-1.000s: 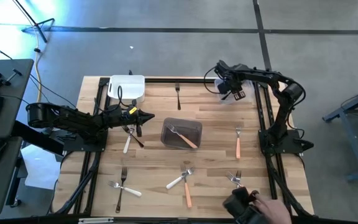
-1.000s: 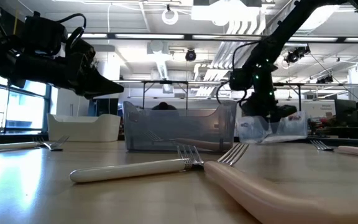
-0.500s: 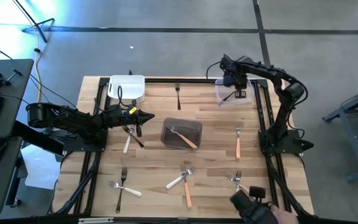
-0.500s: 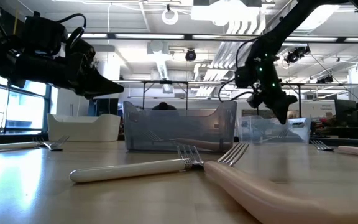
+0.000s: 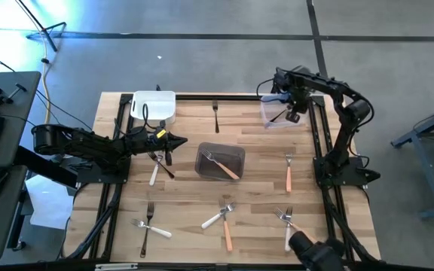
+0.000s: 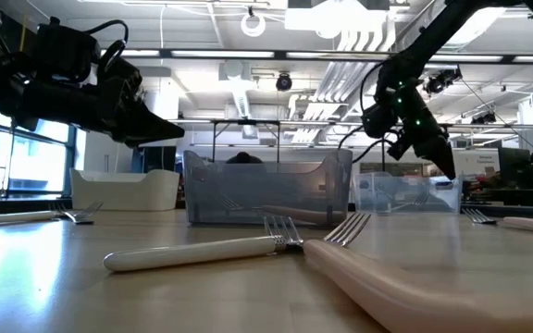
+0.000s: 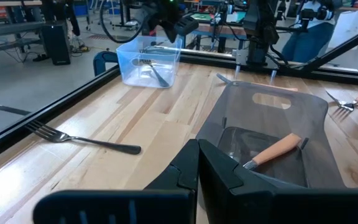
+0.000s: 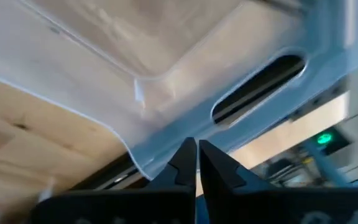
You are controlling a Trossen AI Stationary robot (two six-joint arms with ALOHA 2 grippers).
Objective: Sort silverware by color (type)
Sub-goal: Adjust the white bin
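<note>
The right tool (image 5: pixel 295 117) has closed from partly open to fully shut and has shifted from the inner side of the clear tub (image 5: pixel 275 113) to above its outer end. A bare hand (image 5: pixel 316 254) holding a black device at the counter's near edge has drawn back from the forks there.

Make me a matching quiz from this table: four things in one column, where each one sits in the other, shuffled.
Things:
1. clear tub
2. white tub
3. grey tub
4. black fork

Places:
A. middle of the table
B. far left corner
C. far right corner, under the right pincer
D. bare wood at the far edge, between the white and clear tubs

Pairs: 1-C, 2-B, 3-A, 4-D
</note>
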